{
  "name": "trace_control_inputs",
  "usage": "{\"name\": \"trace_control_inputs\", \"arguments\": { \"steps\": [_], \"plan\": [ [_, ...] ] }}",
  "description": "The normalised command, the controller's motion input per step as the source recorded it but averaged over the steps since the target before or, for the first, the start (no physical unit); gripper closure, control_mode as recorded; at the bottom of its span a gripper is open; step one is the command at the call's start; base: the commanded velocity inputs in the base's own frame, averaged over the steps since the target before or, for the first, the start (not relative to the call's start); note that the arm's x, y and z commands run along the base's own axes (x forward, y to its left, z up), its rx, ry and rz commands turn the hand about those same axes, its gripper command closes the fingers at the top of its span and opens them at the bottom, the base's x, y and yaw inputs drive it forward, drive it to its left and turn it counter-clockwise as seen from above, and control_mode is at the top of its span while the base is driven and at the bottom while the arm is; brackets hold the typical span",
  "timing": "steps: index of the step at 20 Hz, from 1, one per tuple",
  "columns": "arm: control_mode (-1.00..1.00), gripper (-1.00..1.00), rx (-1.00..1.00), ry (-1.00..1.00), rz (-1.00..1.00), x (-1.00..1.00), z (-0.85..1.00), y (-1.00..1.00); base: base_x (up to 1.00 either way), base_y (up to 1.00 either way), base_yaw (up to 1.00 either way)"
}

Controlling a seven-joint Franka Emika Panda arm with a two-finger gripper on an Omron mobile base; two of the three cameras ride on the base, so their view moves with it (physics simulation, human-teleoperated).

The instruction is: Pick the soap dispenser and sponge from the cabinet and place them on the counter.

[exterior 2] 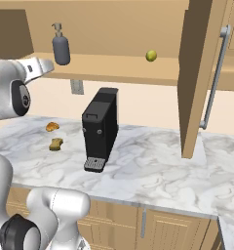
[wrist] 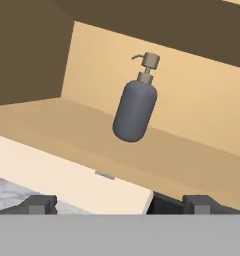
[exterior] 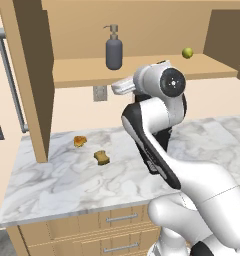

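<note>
The slate-grey soap dispenser point(exterior: 114, 51) point(exterior 2: 61, 47) point(wrist: 135, 109) stands upright on the shelf of the open cabinet point(exterior: 87, 70). My gripper point(wrist: 121, 204) is open and empty. It hovers in front of the shelf edge, a little below the bottle and short of it; its white hand point(exterior 2: 38, 67) shows left of the bottle. The mustard sponge point(exterior: 101, 157) point(exterior 2: 56, 143) lies on the marble counter point(exterior: 52, 185), left of the arm.
An orange-brown lump point(exterior: 80, 141) point(exterior 2: 52, 126) lies by the sponge. A small green ball point(exterior: 187, 52) point(exterior 2: 150, 55) sits further along the shelf. A black coffee machine point(exterior 2: 100, 128) stands on the counter. Open cabinet doors point(exterior: 29, 75) point(exterior 2: 197, 73) flank the shelf.
</note>
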Motion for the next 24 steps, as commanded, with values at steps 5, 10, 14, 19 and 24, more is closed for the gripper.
{"name": "trace_control_inputs", "arguments": {
  "steps": [5,10,14,19,24],
  "plan": [
    [-1.00,-1.00,0.08,-0.12,0.00,0.00,0.33,-0.01,0.00,0.00,0.00],
    [-1.00,-1.00,0.11,-0.07,0.03,0.00,0.21,-0.02,0.00,0.00,0.00],
    [-1.00,-1.00,0.03,-0.01,0.03,0.00,0.03,-0.04,0.00,0.00,0.00],
    [-1.00,-1.00,0.08,0.01,0.02,0.00,0.04,-0.04,0.00,0.00,0.00],
    [-1.00,-1.00,0.09,0.01,0.03,0.00,0.04,-0.05,0.00,0.00,0.00]
  ]
}}
